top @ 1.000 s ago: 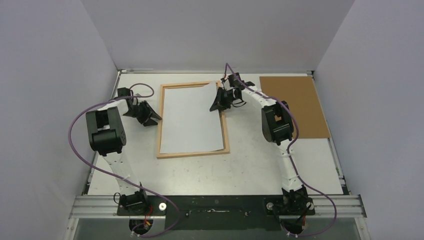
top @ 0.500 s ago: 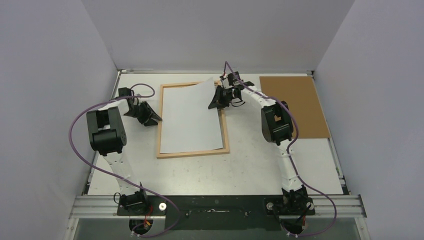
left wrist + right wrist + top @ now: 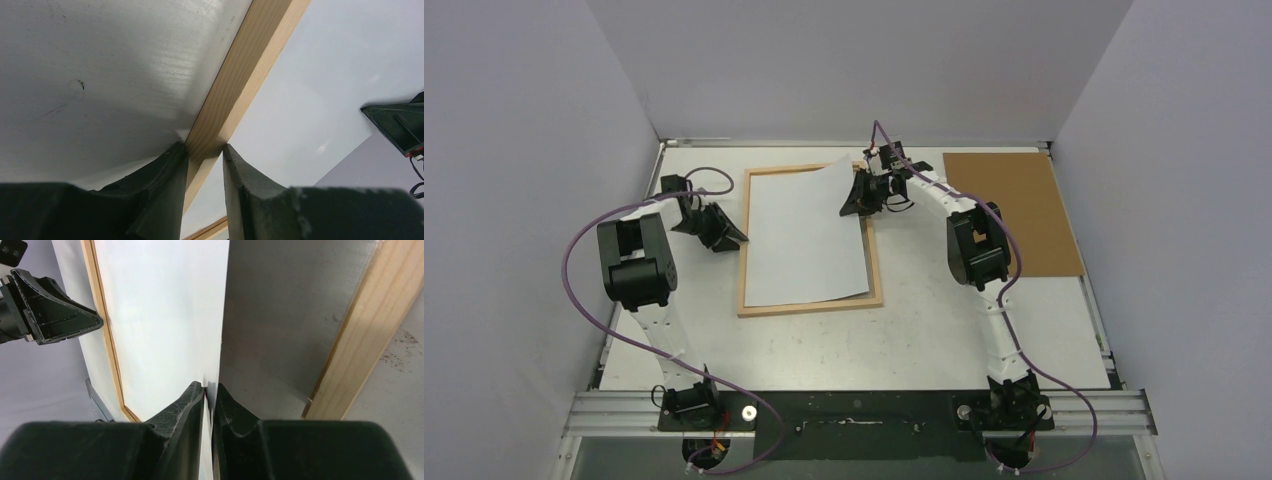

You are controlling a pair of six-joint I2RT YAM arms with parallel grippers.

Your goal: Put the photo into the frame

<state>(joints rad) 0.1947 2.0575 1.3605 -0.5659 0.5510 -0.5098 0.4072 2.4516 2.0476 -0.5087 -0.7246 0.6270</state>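
Right gripper (image 3: 209, 388) pinching photo (image 3: 165, 315) edge, frame (image 3: 362, 325) rail beside

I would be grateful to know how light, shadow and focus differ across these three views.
Top external view: even, soft light, sharp throughout, the photo plain white. Left wrist view: left claw dark and soft-edged, frame grain crisp, dull sheen on the table. Right wrist view: the raised photo shades the table beside it; right claw nearly black.

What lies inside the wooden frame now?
The photo lies inside the frame, white side up, its far right corner raised in the right hand. Its underside and most of what lies beneath are covered.
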